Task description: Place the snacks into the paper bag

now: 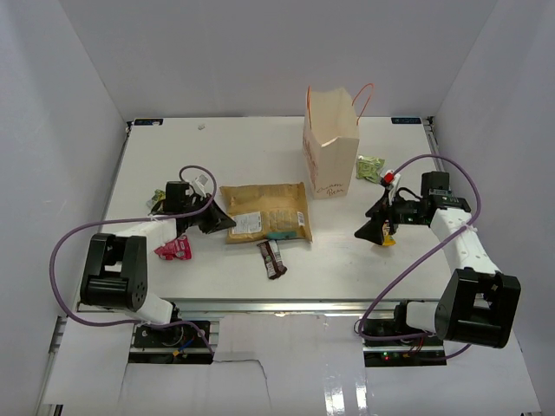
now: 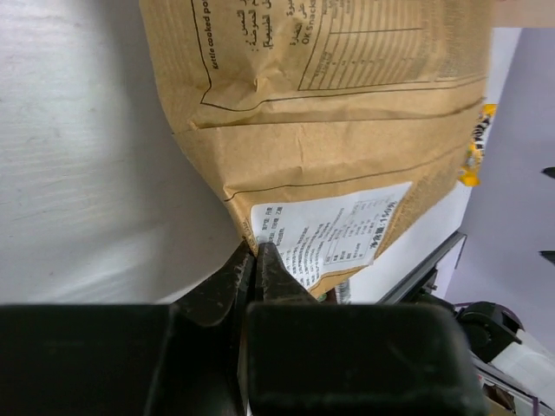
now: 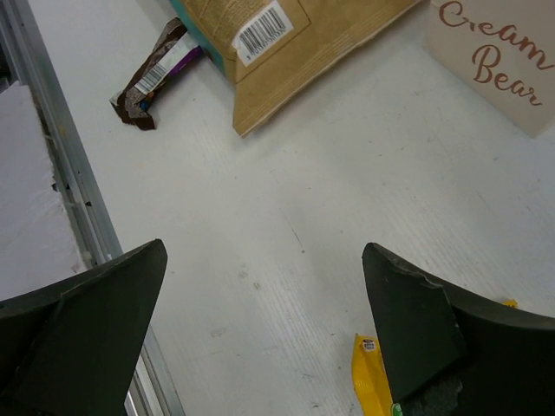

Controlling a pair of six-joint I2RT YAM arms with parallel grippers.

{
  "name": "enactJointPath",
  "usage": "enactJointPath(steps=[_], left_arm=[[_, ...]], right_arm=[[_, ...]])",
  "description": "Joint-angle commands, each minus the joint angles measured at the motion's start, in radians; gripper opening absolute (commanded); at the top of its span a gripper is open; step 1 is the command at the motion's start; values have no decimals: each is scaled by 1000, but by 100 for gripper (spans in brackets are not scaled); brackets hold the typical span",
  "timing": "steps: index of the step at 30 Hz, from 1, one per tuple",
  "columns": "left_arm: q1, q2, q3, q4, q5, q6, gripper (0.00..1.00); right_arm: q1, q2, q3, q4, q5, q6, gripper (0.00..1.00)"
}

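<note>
A white table [image 1: 217, 156] is filling the middle of the overhead view, and its matte surface is showing a fine grain in the wrist views. Three plain white walls are enclosing it. The back wall [image 1: 260, 52] is rising behind the far edge, while the left wall [image 1: 52, 130] and the right wall [image 1: 512, 130] are slanting in at the sides. A metal rail [image 1: 286, 305] is running along the near edge of the table. Below the rail, a glossy white panel [image 1: 347, 381] is reflecting the light, and a jagged dark tear [image 1: 234, 358] is showing in it. Even, diffuse light is covering the scene, producing only soft shadows.
</note>
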Motion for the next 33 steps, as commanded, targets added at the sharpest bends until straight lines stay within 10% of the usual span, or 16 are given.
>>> enactJointPath(steps=[1, 11, 24, 33], left_arm=[[8, -93, 10, 89, 57, -30, 0], [12, -207, 70, 104, 95, -77, 0], [13, -201, 177, 31, 120, -165, 0], [12, -274, 202, 55, 123, -310, 0]], right_arm=[[15, -18, 12, -61, -54, -65, 100], [176, -20, 58, 8, -18, 12, 95], [732, 64, 179, 483, 764, 263, 93], [878, 118, 254, 639, 927, 387, 97]])
